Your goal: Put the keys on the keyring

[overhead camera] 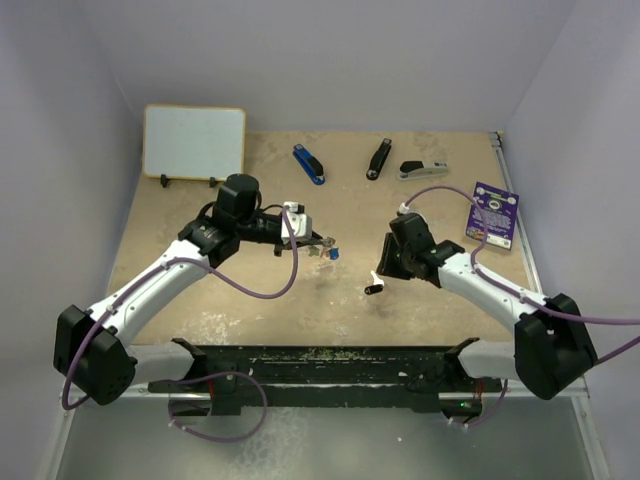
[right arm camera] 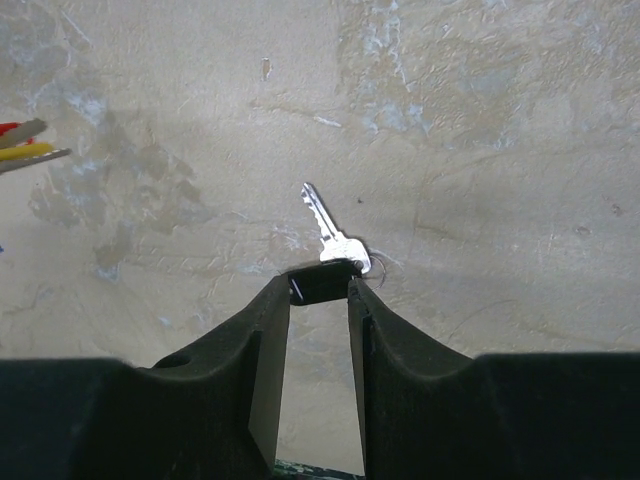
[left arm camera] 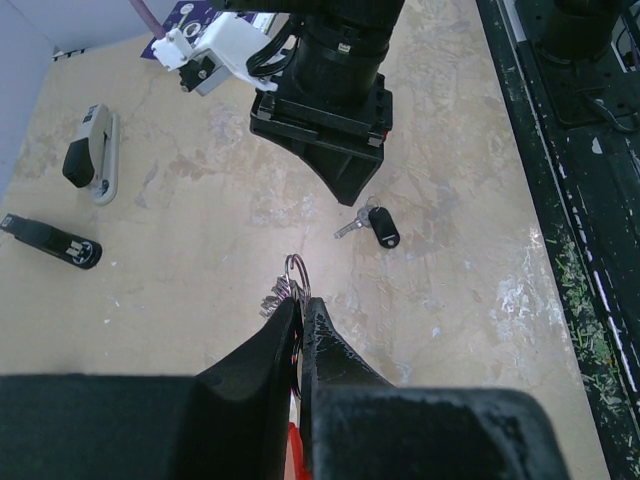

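1. The keyring (left arm camera: pixel 296 270) is off the tabletop (overhead camera: pixel 250 310), near its middle. Its silver loop pokes out past the tips of the left gripper (left arm camera: pixel 300 305), with a few small metal bits bunched against its left side.
2. The left gripper is clamped tight on the keyring, its two fingers pressed together with no gap showing. A sliver of the red fob (left arm camera: pixel 291 445) shows further back between them.
3. One loose key (right arm camera: pixel 328 243) with a black head lies flat on the tabletop to the right of the keyring and well apart from it, its silver blade pointing away from the right gripper (right arm camera: pixel 319 292).
4. The right gripper stands narrow over that key, one fingertip on each side of the black head (whether the fingers actually pinch the head, I cannot tell).
5. Along the far edge lie a blue stapler (overhead camera: pixel 309 165), a black stapler (overhead camera: pixel 378 159) and a grey stapler (overhead camera: pixel 424 169).
6. A purple card (overhead camera: pixel 492 214) lies flat at the right, and a whiteboard (overhead camera: pixel 194 142) stands in the far left corner.
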{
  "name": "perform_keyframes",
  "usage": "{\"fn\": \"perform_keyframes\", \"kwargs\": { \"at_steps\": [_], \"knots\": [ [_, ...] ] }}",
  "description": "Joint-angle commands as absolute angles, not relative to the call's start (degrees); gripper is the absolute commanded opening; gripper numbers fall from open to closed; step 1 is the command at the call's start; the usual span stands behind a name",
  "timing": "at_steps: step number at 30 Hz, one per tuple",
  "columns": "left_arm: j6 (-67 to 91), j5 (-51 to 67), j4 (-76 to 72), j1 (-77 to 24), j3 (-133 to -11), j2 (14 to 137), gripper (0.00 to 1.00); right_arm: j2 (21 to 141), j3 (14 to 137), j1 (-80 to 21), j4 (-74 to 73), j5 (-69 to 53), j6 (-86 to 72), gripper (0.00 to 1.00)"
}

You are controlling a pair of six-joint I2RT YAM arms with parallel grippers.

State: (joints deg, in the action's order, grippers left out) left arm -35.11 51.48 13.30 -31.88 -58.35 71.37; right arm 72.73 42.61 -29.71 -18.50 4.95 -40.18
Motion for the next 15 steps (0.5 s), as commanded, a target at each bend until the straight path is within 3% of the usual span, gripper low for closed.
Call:
{"fn": "perform_keyframes", "kwargs": {
  "at_steps": [1, 15],
  "knots": [
    [-33.58, 52.57, 7.37, -31.64, -57.87, 69.03, 0.04, 73.12, 41.68, -29.14, -18.21, 4.97, -42.12, 0.33],
    [-32.93, 53.68, 6.25, -31.64, -57.37, 69.81, 0.04, 71.87, 36.30, -28.52, -16.08, 6.24, -51.31, 0.31]
  ]
}}
